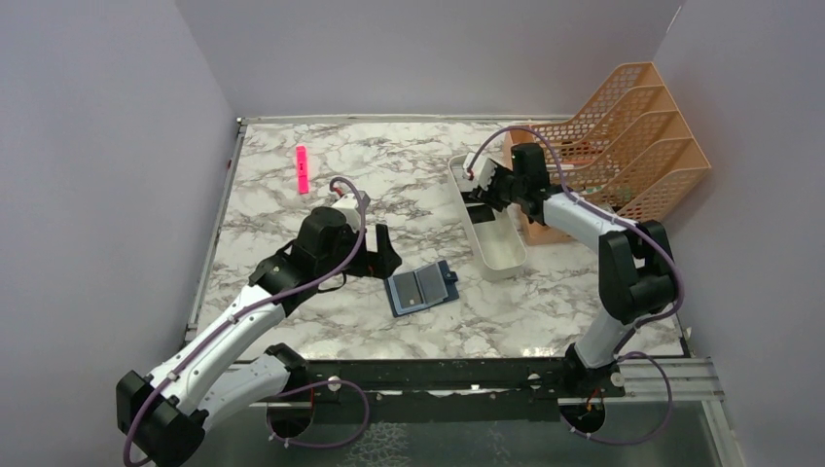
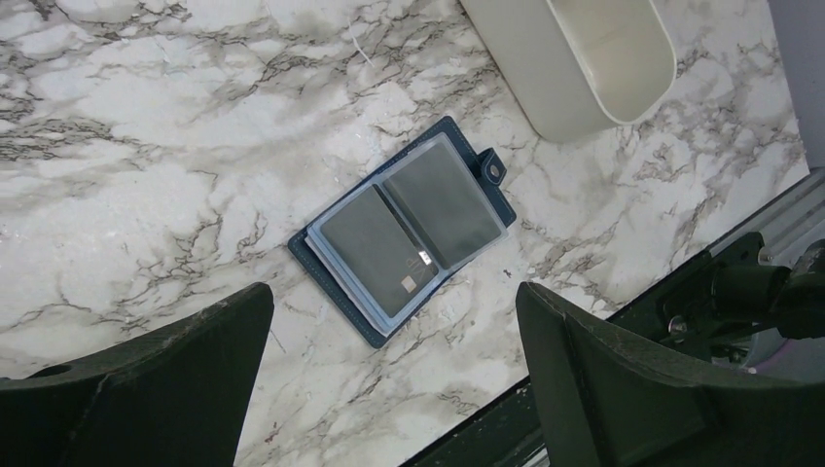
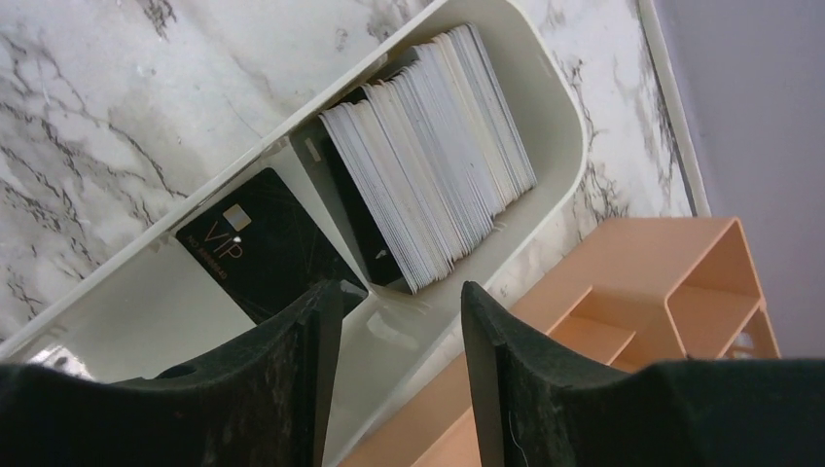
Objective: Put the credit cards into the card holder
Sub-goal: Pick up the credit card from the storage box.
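The card holder (image 1: 421, 288) lies open on the marble, near the front middle. Its clear sleeves show two grey credit cards (image 2: 375, 243), side by side. My left gripper (image 1: 384, 255) hovers just left of it, open wide, with nothing between its fingers (image 2: 195, 360). A thick stack of credit cards (image 3: 428, 146) stands on edge in the white tray (image 3: 117, 292), and a black VIP card (image 3: 253, 243) leans beside it. My right gripper (image 3: 397, 292) hangs over the tray, partly open and empty, its left finger close to the black card's edge.
The long white tray (image 1: 496, 233) runs diagonally at centre right, with the orange mesh rack (image 1: 623, 136) just to the right of it. A pink marker (image 1: 303, 168) lies at the back left. The table's black front rail (image 2: 681, 282) sits close to the holder.
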Tool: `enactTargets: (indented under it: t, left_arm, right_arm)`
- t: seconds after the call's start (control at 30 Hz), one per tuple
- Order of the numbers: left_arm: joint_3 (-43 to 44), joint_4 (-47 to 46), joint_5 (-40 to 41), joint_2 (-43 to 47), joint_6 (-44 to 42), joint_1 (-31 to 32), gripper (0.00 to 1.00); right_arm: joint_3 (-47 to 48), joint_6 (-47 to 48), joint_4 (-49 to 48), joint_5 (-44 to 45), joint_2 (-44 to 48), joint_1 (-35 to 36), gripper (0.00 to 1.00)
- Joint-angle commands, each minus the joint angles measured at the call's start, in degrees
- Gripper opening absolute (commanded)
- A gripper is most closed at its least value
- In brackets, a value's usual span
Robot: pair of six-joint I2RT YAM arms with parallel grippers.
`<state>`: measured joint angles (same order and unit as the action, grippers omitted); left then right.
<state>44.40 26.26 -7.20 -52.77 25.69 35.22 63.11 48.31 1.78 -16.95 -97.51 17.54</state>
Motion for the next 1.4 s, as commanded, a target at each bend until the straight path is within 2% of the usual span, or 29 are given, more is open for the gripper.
enactTargets:
  t: [0.0,0.3,0.5,0.7,0.93,1.37]
  left_arm:
    - [1.04,0.32,3.59,3.40,-0.48,-0.15,0.99]
    - [0.83,0.49,4.24,4.93,-0.39,-0.15,0.99]
    - [0.70,0.63,4.20,4.93,-0.21,-0.15,0.99]
    - [0.61,0.60,5.15,4.97,-0.20,-0.15,0.99]
    - [0.75,0.63,4.51,3.84,-0.29,-0.11,0.99]
    - [0.56,0.61,4.27,3.86,-0.21,-0.15,0.99]
  right_arm:
    - [0.59,10.50,-0.70,-5.06,-2.27,-0.49,0.53]
    - [0.66,15.93,-5.13,-4.95,-5.95,-0.49,0.54]
    - [1.29,18.74,-4.71,-4.60,-8.68,-0.49,0.54]
    - [0.00,18.44,-11.32,-3.09,-9.59,-0.49,0.53]
    - [-1.54,18.57,-17.07,-1.92,-9.00,-0.49,0.45]
    - [-1.04,17.90,-16.00,-4.24,-7.27,-0.49,0.32]
